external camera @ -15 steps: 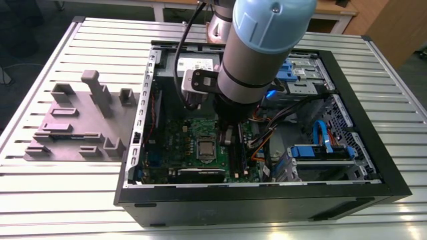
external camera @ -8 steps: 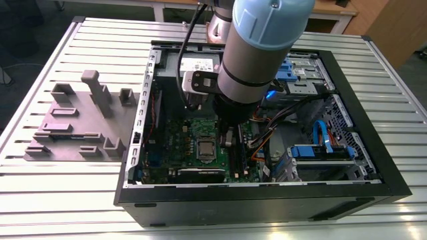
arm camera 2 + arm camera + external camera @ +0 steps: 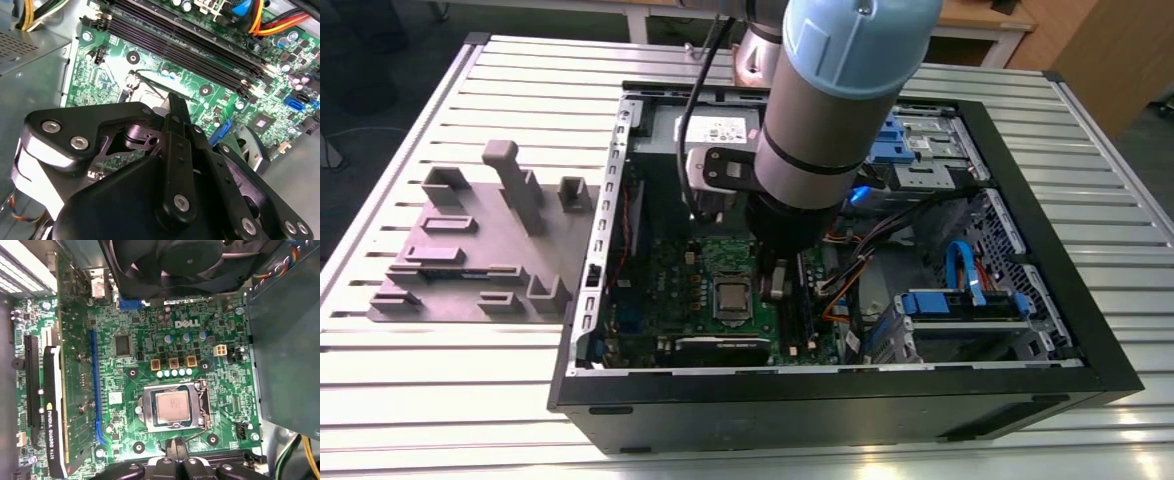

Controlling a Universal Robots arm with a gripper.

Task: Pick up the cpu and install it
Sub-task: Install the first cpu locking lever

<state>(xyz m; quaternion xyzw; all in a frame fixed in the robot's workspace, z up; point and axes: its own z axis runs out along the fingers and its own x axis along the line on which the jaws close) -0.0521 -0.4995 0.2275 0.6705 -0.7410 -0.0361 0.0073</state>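
Note:
The cpu (image 3: 732,296) lies flat in its socket on the green motherboard (image 3: 680,275), silvery top up. In the first wrist view the cpu (image 3: 171,407) sits inside the metal socket frame (image 3: 144,410), and the thin retention lever runs along the frame's side nearest the gripper. My gripper (image 3: 177,446) hovers just off that edge of the socket, over the board between the socket and the black memory slots (image 3: 190,42). Its fingers (image 3: 175,107) are shut with nothing in them. In the exterior view the gripper (image 3: 781,280) hangs inside the open computer case, to the right of the cpu.
A black graphics card (image 3: 52,410) stands along one board edge and a black fan (image 3: 180,262) at another. A grey power supply box (image 3: 280,350), coloured cables (image 3: 260,17) and blue drive bays (image 3: 961,305) crowd the case. A grey parts fixture (image 3: 474,240) sits on the slatted table.

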